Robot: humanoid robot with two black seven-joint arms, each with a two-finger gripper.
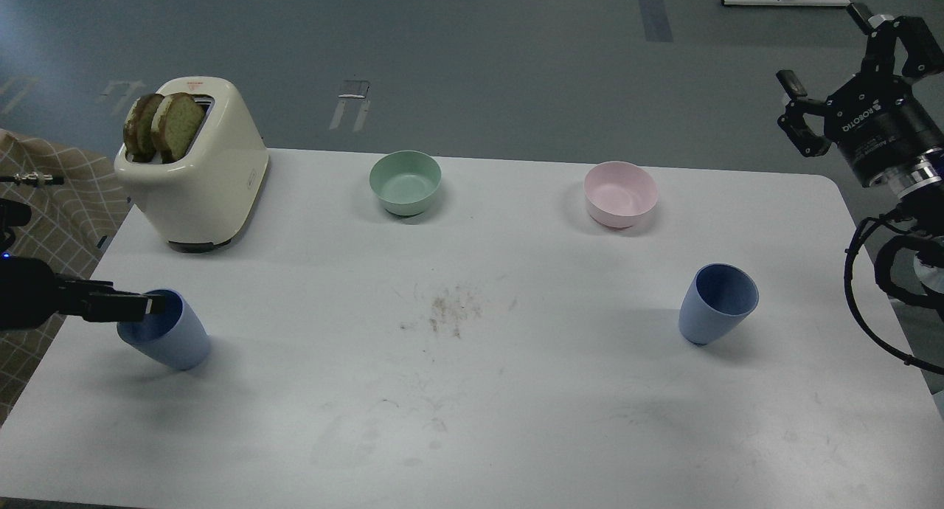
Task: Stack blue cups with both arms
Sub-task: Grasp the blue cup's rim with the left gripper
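Two light-blue cups stand upright on the white table [472,391]. The left cup [171,343] is near the left edge and the right cup [714,307] is on the right side. My left gripper [150,305] points steeply down, tilted in from the left, with its tip over the mouth of the left cup. It shows as one dark bar, so I cannot tell its fingers apart. My right gripper [822,46] is open and empty. It is raised beyond the table's far right corner, well away from the right cup.
A cream toaster [199,170] holding two bread slices stands at the back left. A green bowl [405,182] and a pink bowl [620,193] sit along the back. Crumbs [450,310] lie mid-table. A checked cloth [44,199] is off the left edge.
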